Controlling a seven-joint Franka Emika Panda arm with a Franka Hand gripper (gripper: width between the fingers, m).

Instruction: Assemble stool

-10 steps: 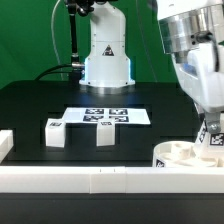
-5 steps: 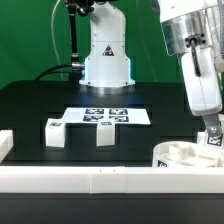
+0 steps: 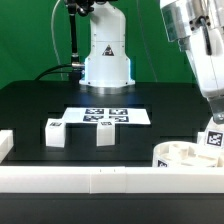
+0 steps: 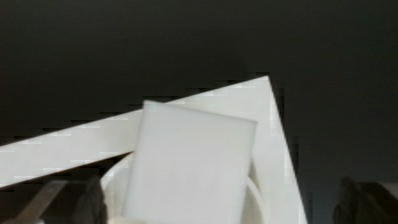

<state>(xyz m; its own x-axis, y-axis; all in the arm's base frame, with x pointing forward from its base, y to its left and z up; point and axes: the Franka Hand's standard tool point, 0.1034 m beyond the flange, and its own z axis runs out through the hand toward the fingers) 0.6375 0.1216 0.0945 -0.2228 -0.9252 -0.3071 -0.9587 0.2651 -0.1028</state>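
The white round seat disc lies at the exterior view's lower right, against the rail. One blocky white leg with a tag stands upright in it. It fills the lower middle of the wrist view. Two more legs stand on the black table left of centre. My gripper hangs just above the standing leg. In the wrist view my gripper has its dark fingers set apart on either side of the leg, so it is open.
The marker board lies flat behind the two loose legs. A long white rail wall runs along the front, and its corner shows in the wrist view. The robot base stands at the back.
The arm has risen a little and is still over the leg. The leg stays upright in the seat disc. The two loose legs have not moved.
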